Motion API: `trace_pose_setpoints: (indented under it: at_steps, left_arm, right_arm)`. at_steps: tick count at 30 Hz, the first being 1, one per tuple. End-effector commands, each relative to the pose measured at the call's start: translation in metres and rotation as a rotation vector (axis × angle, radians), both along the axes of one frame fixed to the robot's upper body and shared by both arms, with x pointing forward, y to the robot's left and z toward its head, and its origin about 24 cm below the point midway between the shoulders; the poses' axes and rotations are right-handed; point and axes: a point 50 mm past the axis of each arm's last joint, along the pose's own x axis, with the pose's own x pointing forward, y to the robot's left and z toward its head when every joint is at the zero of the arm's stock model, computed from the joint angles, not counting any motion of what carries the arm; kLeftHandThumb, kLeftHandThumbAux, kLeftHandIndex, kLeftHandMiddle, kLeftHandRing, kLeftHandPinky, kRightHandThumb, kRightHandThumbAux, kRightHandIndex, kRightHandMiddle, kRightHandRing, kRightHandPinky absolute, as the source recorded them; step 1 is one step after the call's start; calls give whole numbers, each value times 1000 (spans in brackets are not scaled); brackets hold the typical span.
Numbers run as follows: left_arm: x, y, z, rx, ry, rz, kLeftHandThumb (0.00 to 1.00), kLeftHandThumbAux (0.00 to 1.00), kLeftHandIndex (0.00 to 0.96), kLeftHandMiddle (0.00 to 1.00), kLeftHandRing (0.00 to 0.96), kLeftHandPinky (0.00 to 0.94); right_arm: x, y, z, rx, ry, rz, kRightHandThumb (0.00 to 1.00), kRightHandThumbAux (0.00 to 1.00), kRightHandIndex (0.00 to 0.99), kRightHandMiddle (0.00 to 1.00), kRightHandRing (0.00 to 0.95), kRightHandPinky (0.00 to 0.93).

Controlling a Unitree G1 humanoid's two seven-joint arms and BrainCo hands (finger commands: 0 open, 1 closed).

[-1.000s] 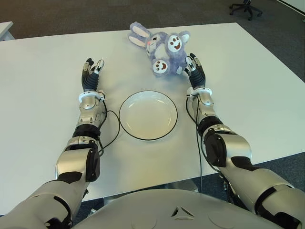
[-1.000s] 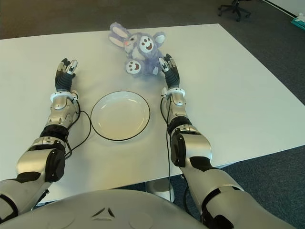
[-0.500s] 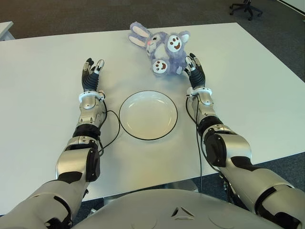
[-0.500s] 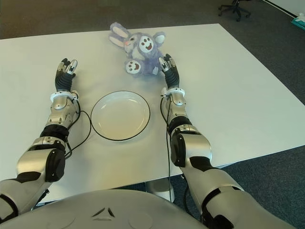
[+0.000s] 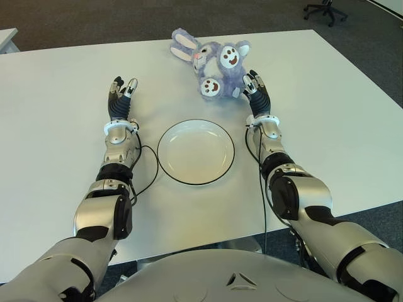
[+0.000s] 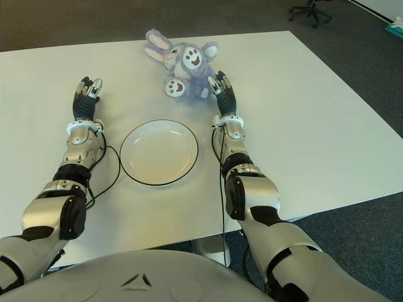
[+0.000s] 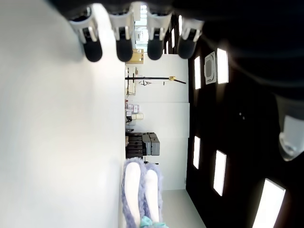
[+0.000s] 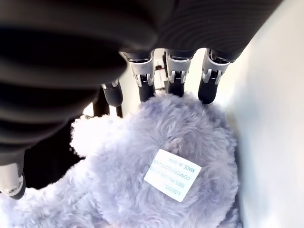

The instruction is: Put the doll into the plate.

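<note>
Doll (image 5: pixel 212 63), fluffy lilac bunny, white-soled feet, right hand (image 5: pixel 255 88) open against it, grasping nothing

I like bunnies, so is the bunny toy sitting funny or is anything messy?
Nothing is messy or broken. The doll just lies flopped on the table, not sitting up. The right hand reaches it, open; the plate is empty, and the left hand waits beside it.

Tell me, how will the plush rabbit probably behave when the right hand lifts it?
The plush rabbit looks fluffy and soft, so it will probably sag and squash under the right hand. Its long ears may dangle. It seems light and unlikely to slip, roll or break on the way to the plate.
</note>
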Motion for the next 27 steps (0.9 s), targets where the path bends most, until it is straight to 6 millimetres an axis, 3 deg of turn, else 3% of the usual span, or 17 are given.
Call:
trace_pose_setpoints:
  at_steps: [1, 27]
  left_arm:
    - [-31, -4, -50, -50, 210, 5, 0, 468, 0, 67, 40, 0]
    - [-31, -5, -50, -46, 211, 4, 0, 469, 0, 58, 36, 16]
  right_arm:
    - [-16, 1, -28, -55, 86, -30, 153, 480, 0, 0, 0, 0]
    - [-16, -2, 18, -393, -356, -211, 175, 386, 0, 0, 0, 0]
